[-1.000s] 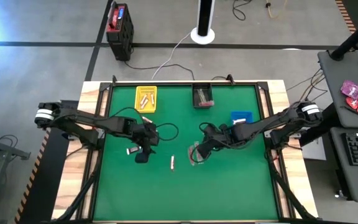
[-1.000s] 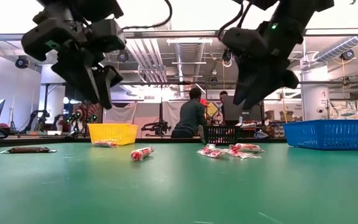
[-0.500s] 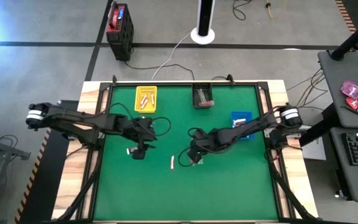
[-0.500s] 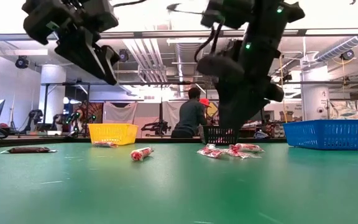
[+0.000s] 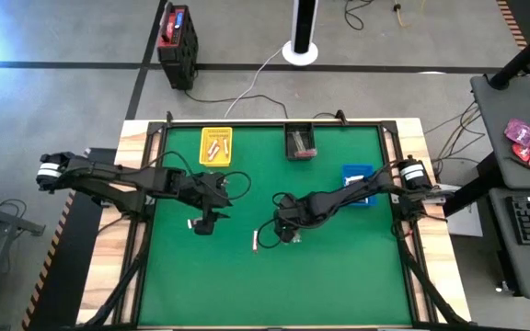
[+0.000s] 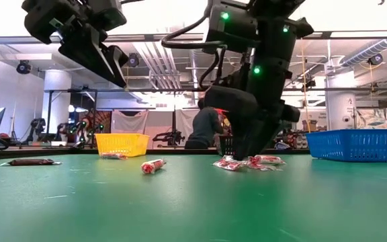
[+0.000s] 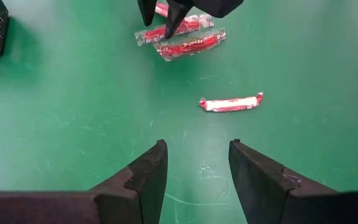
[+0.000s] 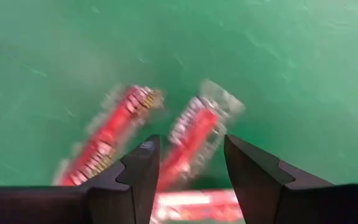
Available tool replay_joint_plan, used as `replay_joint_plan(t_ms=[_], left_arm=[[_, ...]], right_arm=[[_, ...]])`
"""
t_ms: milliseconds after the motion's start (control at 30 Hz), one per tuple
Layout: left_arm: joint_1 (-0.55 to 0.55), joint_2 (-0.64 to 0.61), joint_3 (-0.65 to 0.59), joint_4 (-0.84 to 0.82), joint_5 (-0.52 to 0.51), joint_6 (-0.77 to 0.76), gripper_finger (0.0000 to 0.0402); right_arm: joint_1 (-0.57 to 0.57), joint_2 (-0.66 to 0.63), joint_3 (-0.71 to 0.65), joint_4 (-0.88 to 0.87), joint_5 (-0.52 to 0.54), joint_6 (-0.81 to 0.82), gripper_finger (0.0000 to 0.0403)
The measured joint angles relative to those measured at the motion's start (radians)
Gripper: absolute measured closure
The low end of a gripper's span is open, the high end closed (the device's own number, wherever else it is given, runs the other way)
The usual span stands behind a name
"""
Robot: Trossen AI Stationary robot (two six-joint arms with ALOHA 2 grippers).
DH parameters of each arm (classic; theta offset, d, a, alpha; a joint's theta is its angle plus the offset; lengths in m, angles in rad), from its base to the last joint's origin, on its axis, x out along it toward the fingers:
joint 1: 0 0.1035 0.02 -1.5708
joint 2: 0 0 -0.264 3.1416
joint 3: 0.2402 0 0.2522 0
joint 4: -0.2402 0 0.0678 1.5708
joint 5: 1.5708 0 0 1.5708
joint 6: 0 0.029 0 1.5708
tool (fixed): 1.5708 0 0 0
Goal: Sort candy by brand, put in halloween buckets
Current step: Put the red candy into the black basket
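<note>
The yellow bucket [image 5: 215, 146] and black bucket [image 5: 300, 142] hold candy; both grippers' fingers are spread, empty.

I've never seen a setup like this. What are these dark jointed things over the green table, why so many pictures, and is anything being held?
They are two robot arms, each ending in a two-finger claw. One picture looks straight down on the table, one looks level across it, and two come from cameras on the arms' wrists.

The right claw is open, low over a cluster of red candy bars, with one bar between its fingers but not yet gripped. The left claw is open too, holds nothing, and hangs above the table near a dark bar. A single red-and-white bar lies alone.

At the far edge stand a yellow bin and a black bin; a blue bin stands nearer, by the right edge.
</note>
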Motion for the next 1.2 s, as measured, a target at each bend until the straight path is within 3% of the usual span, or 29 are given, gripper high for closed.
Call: replay_joint_plan(t_ms=[233, 600, 933, 1200], left_arm=[[0.000, 0.041, 0.000, 0.008, -0.036, 0.001, 0.0246], [0.000, 0.078, 0.000, 0.031, -0.053, 0.001, 0.0246], [0.000, 0.078, 0.000, 0.041, -0.053, 0.001, 0.0246], [0.000, 0.077, 0.000, 0.038, -0.053, -0.038, 0.0246]], right_arm=[[-0.012, 0.028, -0.004, 0.018, -0.008, -0.010, 0.0260], [-0.017, 0.019, -0.007, 0.031, -0.008, -0.061, 0.0382], [-0.035, -0.013, 0.027, 0.016, 0.056, -0.128, 0.0384], [-0.113, -0.137, 0.057, 0.018, 0.229, -0.240, 0.0385]])
